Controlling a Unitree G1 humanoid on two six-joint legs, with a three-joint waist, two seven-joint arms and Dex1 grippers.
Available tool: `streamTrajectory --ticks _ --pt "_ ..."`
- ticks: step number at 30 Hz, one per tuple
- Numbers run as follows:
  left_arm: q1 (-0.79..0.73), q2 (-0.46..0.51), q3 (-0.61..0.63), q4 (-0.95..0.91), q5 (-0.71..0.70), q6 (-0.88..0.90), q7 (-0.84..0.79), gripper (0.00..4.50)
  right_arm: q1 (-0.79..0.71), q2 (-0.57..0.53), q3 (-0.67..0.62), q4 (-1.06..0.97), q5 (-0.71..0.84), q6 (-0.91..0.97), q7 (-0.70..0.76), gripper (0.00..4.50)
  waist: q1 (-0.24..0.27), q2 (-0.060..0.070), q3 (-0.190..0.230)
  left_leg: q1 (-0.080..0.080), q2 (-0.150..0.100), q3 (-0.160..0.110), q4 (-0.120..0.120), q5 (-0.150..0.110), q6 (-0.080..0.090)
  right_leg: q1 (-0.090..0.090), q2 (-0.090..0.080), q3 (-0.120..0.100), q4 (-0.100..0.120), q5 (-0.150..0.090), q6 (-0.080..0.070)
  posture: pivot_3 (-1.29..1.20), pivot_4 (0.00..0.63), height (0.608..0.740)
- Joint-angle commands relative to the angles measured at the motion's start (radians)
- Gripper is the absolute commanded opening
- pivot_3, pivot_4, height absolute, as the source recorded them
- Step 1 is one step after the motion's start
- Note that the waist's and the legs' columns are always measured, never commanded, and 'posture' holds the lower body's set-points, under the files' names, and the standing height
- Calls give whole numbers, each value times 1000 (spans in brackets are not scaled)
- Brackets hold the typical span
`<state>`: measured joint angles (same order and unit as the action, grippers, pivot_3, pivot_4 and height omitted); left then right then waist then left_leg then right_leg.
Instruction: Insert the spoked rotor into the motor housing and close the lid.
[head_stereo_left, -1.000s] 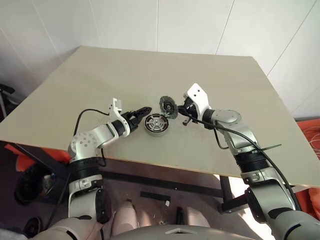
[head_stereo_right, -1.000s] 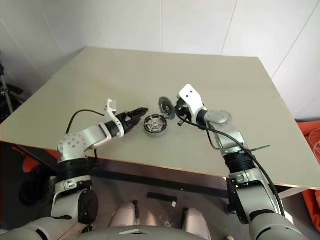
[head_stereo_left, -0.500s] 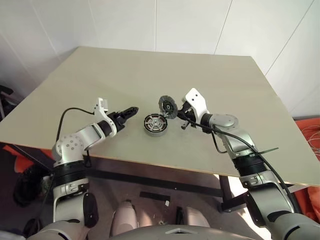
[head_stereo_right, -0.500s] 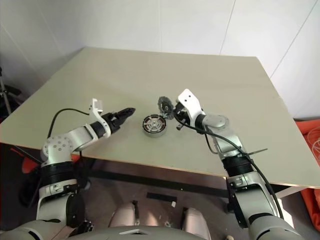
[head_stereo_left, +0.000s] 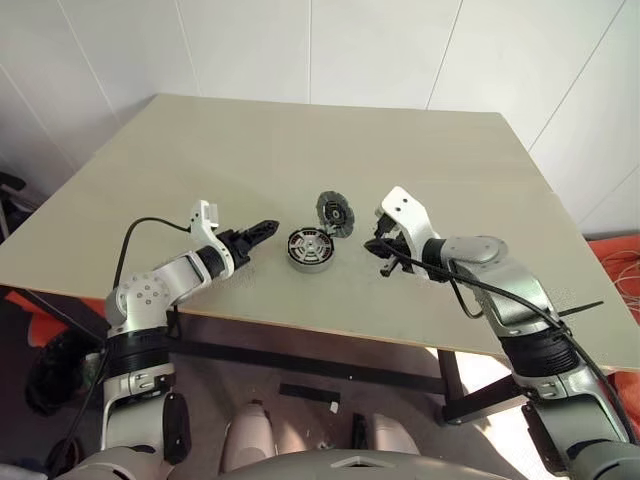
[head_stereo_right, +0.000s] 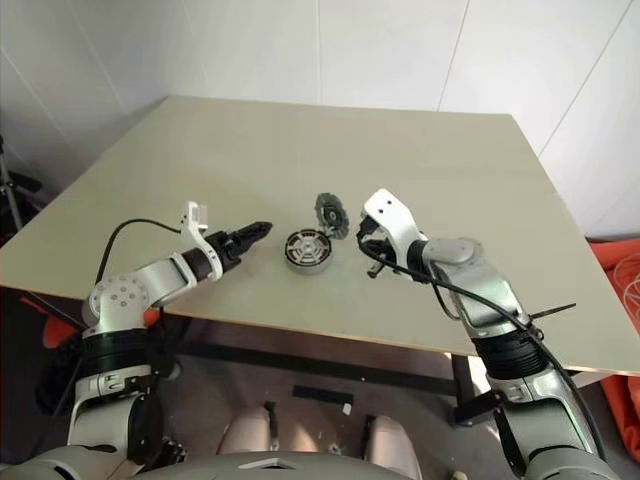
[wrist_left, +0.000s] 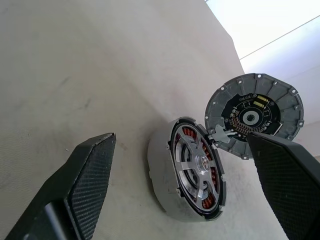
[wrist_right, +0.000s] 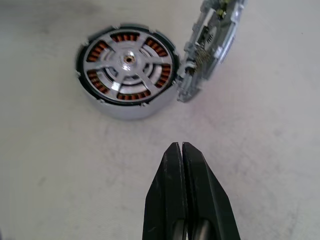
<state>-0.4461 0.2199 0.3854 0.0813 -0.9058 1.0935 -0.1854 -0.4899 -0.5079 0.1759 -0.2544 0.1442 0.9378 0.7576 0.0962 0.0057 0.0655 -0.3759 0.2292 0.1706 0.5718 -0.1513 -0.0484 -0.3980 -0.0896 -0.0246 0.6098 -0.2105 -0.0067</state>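
Near the middle of the table (head_stereo_left: 420, 150), toward its near edge, the motor housing (head_stereo_left: 310, 249) rests on its base with the open side up. The spoked rotor (wrist_right: 128, 65) is seated inside it: in the right wrist view its silver spokes lie flat across the mouth of the cup, with copper-brown windings visible through the gaps. The insertion step therefore appears complete.

The lid (head_stereo_left: 336, 213) is not yet on. It stands on edge at the far right side of the housing, tilted and leaning against the housing rim. In the left wrist view the face turned toward the housing shows a dark centre with printed markings and ribs around the border.

The left gripper (head_stereo_left: 262, 231) hovers to the left of the housing, apart from it, with its two fingers spread wide and nothing between them. The right gripper (wrist_right: 181, 155) is to the right of the housing and lid, apart from both, with its fingers pressed fully together and nothing held.

Remaining work, as judged from this arrangement: the lid must be tipped or lifted from its leaning position, laid flat over the housing mouth, and seated squarely. Because the lid rests on its edge, it may roll or fall outward if pushed from the wrong side.
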Motion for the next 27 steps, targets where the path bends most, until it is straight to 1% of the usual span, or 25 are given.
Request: streamTrajectory --ticks 1,4,6,10,14,17,21,24,27 --pt "-21 17 1 -10 4 -17 -17 4489 -69 56 -29 -66 70 75 -26 0 0 0 0 0 0 0 0 0 0 0 0 0 0 0 0 0 0 740" --pt "-22 31 7 -13 1 -11 -24 4489 -110 121 -18 -52 107 108 -45 0 2 0 0 0 0 0 0 0 -1 0 0 0 1 0 0 0 0 740" --pt "-24 41 14 -12 -3 -8 -26 4489 -127 146 3 -21 108 93 -53 0 3 0 0 0 0 0 0 0 -1 0 0 0 1 0 0 0 0 740" --pt "-18 55 22 -15 -2 -15 -25 4489 -160 191 40 78 94 31 -68 0 5 0 0 0 0 0 0 2 -3 0 0 0 1 0 0 0 0 740" --pt "-8 49 28 -33 -7 -14 -13 4489 -177 230 78 213 62 -85 -76 0 4 0 0 0 -1 0 0 2 -4 0 -1 0 1 0 0 0 0 740" --pt "-1 44 29 -45 -8 -14 -6 4489 -188 246 108 334 21 -180 -80 0 3 0 0 0 0 0 0 2 -4 0 0 0 1 0 0 0 0 740" --pt "0 42 34 -63 -18 -12 0 4489 -199 263 128 445 -14 -267 -84 0 4 0 0 -1 0 0 0 2 -4 0 -1 -1 1 0 0 0 0 740" --pt "-4 42 35 -65 -19 -14 1 4489 -194 276 131 490 -25 -300 -82 0 3 0 0 -2 0 -1 0 2 -4 -1 0 -1 1 0 0 0 0 740" --pt "-9 46 35 -60 -18 -17 0 4489 -193 272 122 491 -29 -310 -79 0 2 0 0 -2 0 -1 0 2 -4 -1 0 -1 2 0 0 0 0 740"
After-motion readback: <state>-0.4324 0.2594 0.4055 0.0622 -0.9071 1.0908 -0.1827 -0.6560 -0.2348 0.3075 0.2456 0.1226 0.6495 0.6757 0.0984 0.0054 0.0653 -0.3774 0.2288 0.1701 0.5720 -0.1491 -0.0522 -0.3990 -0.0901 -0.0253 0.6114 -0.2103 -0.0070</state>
